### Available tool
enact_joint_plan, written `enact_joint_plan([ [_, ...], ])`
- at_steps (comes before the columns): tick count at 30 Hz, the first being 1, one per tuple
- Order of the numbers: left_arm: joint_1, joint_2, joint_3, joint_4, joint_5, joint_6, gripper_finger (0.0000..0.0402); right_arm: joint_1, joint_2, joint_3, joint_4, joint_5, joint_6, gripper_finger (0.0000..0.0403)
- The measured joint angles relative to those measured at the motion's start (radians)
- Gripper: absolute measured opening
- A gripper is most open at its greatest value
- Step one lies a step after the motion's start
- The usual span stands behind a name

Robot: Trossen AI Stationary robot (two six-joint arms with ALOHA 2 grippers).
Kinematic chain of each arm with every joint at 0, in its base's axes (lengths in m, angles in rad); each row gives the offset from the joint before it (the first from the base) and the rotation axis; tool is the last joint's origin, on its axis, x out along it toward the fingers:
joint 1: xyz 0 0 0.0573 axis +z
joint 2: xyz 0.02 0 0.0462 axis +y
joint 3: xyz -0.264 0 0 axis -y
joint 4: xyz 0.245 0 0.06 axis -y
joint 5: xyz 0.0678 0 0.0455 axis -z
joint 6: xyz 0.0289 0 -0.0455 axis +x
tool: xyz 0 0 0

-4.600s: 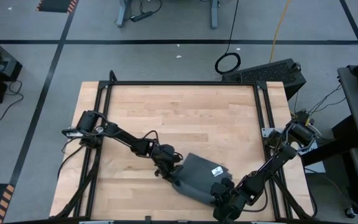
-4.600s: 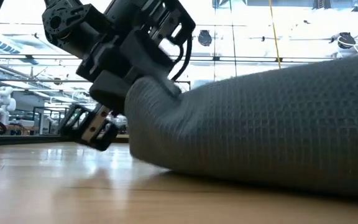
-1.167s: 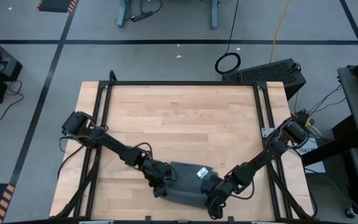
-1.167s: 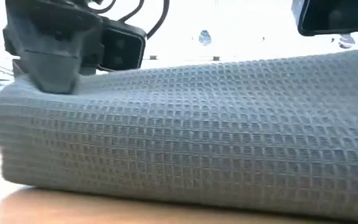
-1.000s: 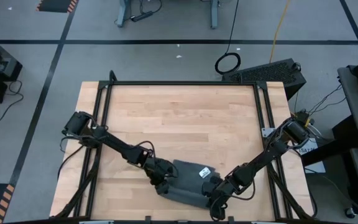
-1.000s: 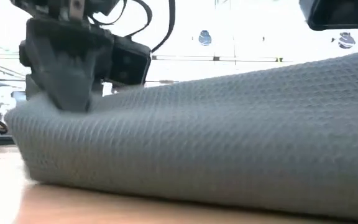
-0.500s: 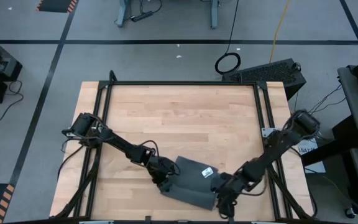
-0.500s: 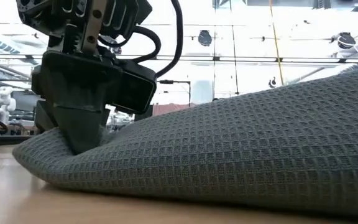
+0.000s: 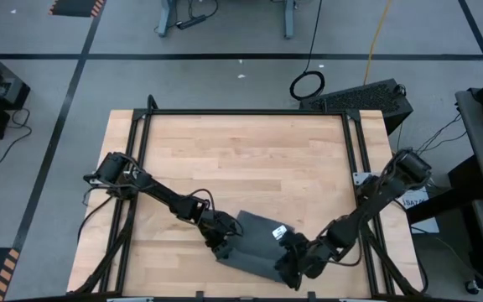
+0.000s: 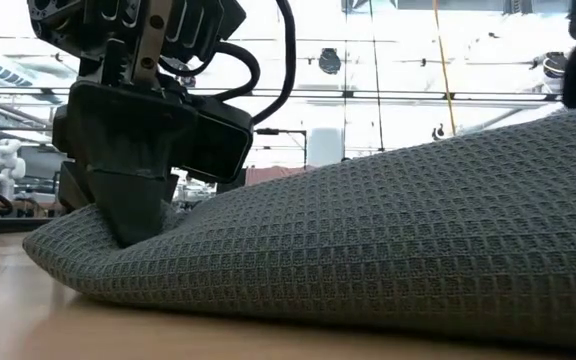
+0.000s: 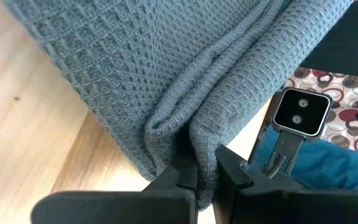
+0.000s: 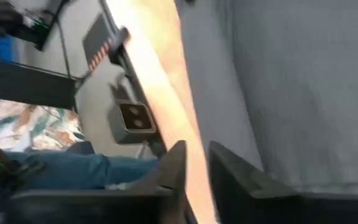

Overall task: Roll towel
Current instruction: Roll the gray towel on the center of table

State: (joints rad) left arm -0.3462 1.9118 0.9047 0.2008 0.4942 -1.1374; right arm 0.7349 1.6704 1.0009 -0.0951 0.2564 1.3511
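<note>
Right claw (image 9: 296, 267) has slid inward at towel's (image 9: 254, 243) 4 o'clock, state unclear; left claw (image 11: 205, 177) stays clamped on its 9 o'clock fold; mid-roll, next regrip

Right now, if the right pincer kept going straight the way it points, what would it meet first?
Probably the table's bare wood edge strip beside the towel; the right pincer holds nothing visible. Depth is unclear.

Left end effector (image 11: 205, 177): fingers pinched together, arm stretched low toward the front edge.
Right end effector (image 12: 194, 163): fingers slightly parted, arm lowered alongside.
</note>
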Motion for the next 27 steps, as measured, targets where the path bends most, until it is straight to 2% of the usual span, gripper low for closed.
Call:
enact_joint_plan([
  [4, 0.000, 0.000, 0.000, 0.000, 0.000, 0.000, 0.0018, 0.002, 0.077, 0.000, 0.014, -0.051, 0.076, 0.0010],
  [12, 0.032, -0.013, 0.000, -0.010, 0.006, -0.009, 0.0026, 0.009, 0.175, 0.000, 0.031, -0.067, 0.164, 0.0006],
  [15, 0.064, -0.048, 0.000, -0.006, 0.000, -0.007, 0.0055, 0.009, 0.194, 0.000, 0.049, -0.092, 0.159, 0.0002],
  [20, 0.116, -0.106, 0.001, -0.009, -0.015, 0.014, 0.0127, 0.009, 0.215, 0.000, 0.057, -0.099, 0.156, 0.0001],
  [24, 0.149, -0.144, 0.000, -0.021, -0.025, 0.072, 0.0174, 0.008, 0.222, 0.000, 0.063, -0.099, 0.147, 0.0001],
  [27, 0.176, -0.185, 0.002, -0.033, -0.052, 0.175, 0.0193, 0.008, 0.222, 0.000, 0.063, -0.098, 0.145, 0.0001],
])
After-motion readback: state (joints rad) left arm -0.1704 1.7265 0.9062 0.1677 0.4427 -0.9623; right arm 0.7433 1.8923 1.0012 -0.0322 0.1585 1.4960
